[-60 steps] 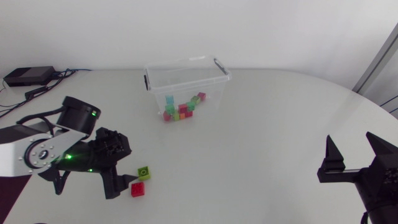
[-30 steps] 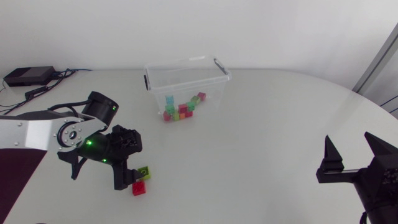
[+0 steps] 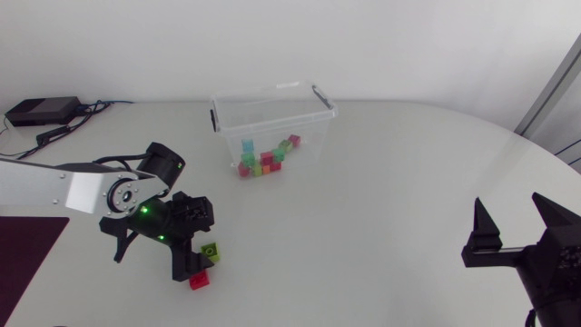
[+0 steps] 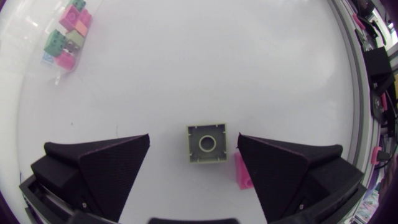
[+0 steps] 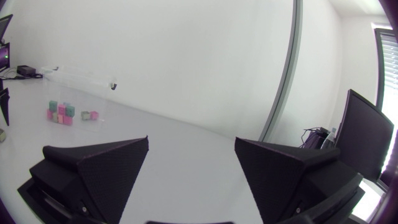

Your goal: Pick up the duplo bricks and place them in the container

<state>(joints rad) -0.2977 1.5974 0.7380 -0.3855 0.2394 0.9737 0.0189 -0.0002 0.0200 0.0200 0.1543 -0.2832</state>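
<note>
Left fingers (image 4: 106, 162) spread wide, gripping nothing. We have them low over the desk (image 3: 381, 200) at lower left of the head frame, with the green brick (image 4: 207, 143) sitting between them. It touches neither finger and lies a bit nearer the one on the red brick's side. The green brick rests flat, hollow underside up, its side walls roughly square to the finger faces.

The red brick (image 4: 242, 171) lies just beside the green one's corner and is partly hidden by that nearer finger. We can't tell if the two bricks touch.

Right fingers (image 5: 99, 165) also apart and empty, parked at lower right of the head frame, well apart from everything.

The container (image 3: 313, 127), clear plastic, sits upper centre of the head frame, well apart from the left arm. A heap of bricks (image 3: 263, 162) is already inside it.

Handling, as we judge it:
- The green brick is light, hard plastic, stiff and not fragile.
- Its side walls are smooth, so it may slip or twist if pinched off-centre.
- We'd take it on two opposite flat side walls, low on the body, not on the inner tube.

Main risk: the finger on the red brick's side may nudge or trap the red brick when closing. Two loose bricks are left on the desk, so the task looks mostly done.
</note>
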